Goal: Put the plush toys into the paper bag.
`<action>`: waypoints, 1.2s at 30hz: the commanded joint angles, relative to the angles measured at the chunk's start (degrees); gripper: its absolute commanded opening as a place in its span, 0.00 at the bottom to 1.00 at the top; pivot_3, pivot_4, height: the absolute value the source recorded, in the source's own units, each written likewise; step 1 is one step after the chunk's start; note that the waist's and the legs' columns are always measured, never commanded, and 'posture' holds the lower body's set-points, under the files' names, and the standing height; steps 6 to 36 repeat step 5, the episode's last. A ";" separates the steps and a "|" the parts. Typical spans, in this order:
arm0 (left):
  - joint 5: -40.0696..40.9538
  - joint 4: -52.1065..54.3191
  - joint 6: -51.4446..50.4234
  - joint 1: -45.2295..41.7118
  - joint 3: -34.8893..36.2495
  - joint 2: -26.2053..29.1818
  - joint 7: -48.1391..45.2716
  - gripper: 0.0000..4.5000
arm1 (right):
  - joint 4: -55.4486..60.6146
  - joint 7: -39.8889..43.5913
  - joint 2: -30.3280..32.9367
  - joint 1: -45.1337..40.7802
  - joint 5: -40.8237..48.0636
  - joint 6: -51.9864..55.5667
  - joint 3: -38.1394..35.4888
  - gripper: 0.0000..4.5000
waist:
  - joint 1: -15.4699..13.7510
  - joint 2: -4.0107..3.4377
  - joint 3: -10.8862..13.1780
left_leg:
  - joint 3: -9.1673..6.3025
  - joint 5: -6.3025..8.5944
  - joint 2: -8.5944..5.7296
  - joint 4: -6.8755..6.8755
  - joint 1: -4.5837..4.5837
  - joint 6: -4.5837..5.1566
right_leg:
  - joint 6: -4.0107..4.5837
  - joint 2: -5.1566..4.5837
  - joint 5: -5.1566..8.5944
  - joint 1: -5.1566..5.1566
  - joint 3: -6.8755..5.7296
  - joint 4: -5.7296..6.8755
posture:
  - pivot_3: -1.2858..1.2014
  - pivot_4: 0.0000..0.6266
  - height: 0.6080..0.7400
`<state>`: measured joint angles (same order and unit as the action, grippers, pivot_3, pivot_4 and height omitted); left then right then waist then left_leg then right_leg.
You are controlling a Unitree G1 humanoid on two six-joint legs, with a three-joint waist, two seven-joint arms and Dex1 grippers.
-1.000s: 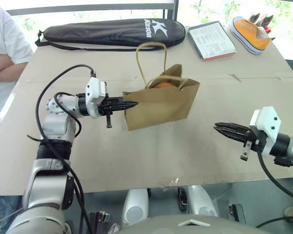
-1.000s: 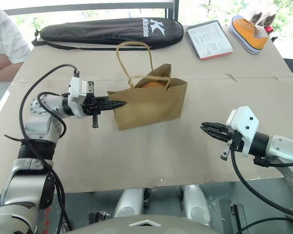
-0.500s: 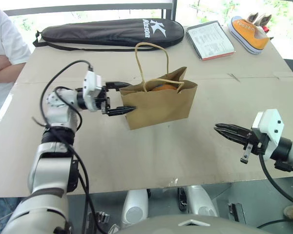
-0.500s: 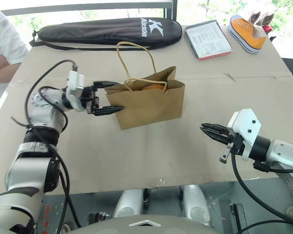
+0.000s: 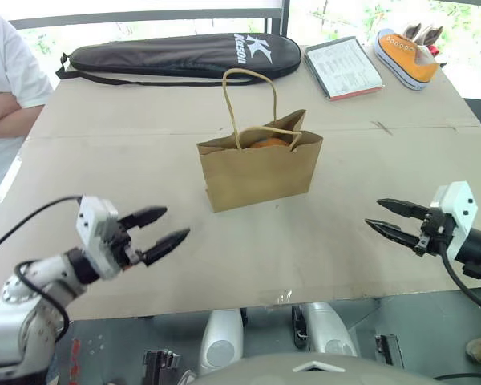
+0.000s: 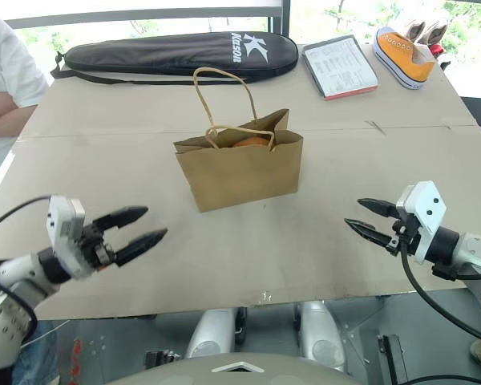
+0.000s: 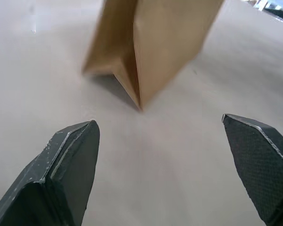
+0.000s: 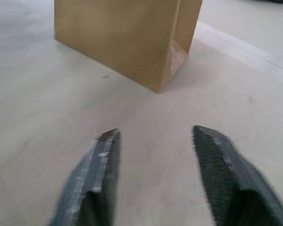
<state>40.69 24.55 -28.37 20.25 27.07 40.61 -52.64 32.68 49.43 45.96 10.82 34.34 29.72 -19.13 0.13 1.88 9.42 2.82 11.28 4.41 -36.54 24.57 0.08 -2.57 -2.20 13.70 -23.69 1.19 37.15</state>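
Note:
The brown paper bag (image 5: 260, 164) stands upright in the middle of the table, one cord handle raised and the other drooped over its mouth. A rounded orange-brown plush toy (image 5: 264, 143) peeks out of the bag's open top; the rest of the inside is hidden. My left gripper (image 5: 175, 223) hovers open and empty near the front left of the table, well short of the bag (image 7: 155, 42). My right gripper (image 5: 373, 213) is open and empty at the front right, pointing toward the bag (image 8: 127, 33).
A long black racket case (image 5: 184, 54) lies along the far edge. A printed booklet (image 5: 343, 68) and an orange sneaker (image 5: 409, 54) sit at the far right. A person in a white shirt (image 5: 8, 88) stands at the far left.
My left gripper opened at the bag's left edge, let go and drew back to the near left. My right gripper went from shut to open and shifted slightly right. The bag stayed upright.

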 commanded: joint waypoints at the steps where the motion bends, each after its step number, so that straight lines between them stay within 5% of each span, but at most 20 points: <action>1: 1.30 3.58 -1.05 1.29 2.23 -0.26 2.08 1.00 | 1.87 0.33 0.98 0.54 -0.24 -0.99 -1.96 0.89 | -0.25 0.00 0.00 | -0.04 0.00 -0.01 0.00 0.01 0.00 | -0.02 0.01 0.01 -0.04 -0.05 0.00 | 0.52 0.24 1.00; 2: 1.59 3.81 -1.18 1.72 2.33 -0.43 2.06 1.00 | 2.97 -0.46 0.96 0.35 0.22 -0.21 -2.24 0.99 | -0.29 0.00 0.00 | -0.05 0.00 -0.01 0.00 0.02 0.00 | -0.02 0.01 0.01 -0.04 -0.05 0.00 | 0.52 0.24 1.00; 36: -0.15 3.59 0.35 1.15 0.55 -0.88 2.19 1.00 | 3.65 -2.32 1.29 -1.90 0.09 0.80 -1.76 0.99 | -0.28 -0.02 -0.01 | 0.00 0.00 -0.04 0.00 0.04 0.00 | 0.05 0.01 -0.03 -0.07 0.04 0.00 | 0.52 0.24 1.00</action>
